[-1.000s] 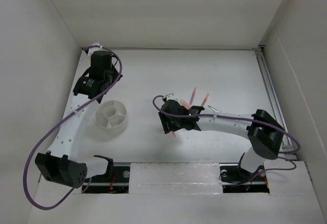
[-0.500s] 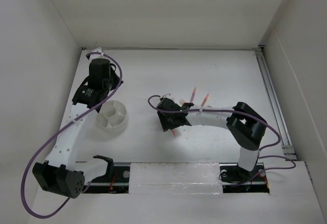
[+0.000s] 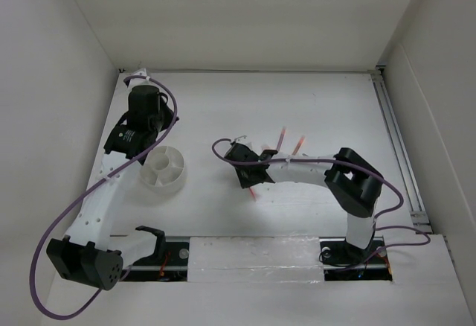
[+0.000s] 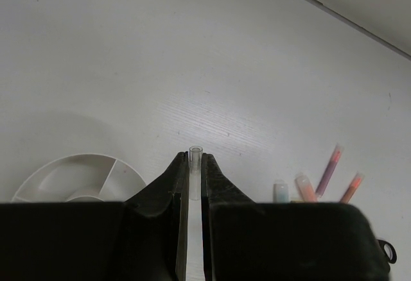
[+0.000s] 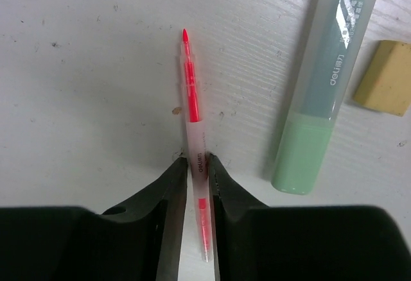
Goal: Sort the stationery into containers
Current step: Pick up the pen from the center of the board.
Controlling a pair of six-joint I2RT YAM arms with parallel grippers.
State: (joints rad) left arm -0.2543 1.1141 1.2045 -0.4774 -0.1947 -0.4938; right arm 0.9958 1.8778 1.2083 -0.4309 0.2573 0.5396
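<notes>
**Table** (image 3: 312, 103): white and matte, with a faint wood grain.

**Right arm:** over the last second we see it fold inward. The right gripper (image 5: 198, 162) has narrowed from wide apart to a pinch on the red pen (image 5: 191, 95). The pen lies flat near mid-table, well right of the tub. We judge the pick begun and the carry not yet made.

**Tub** (image 3: 182, 170): round white plastic, divided into wedges, just beside the left gripper (image 4: 192, 160), which is clenched on a thin clear tube (image 4: 196, 150).

**Green marker** (image 5: 321, 95): stubby, with a frosted barrel, lying near the pen.

**Yellow block** (image 5: 383, 77): small and matte, just beside the marker.
</notes>
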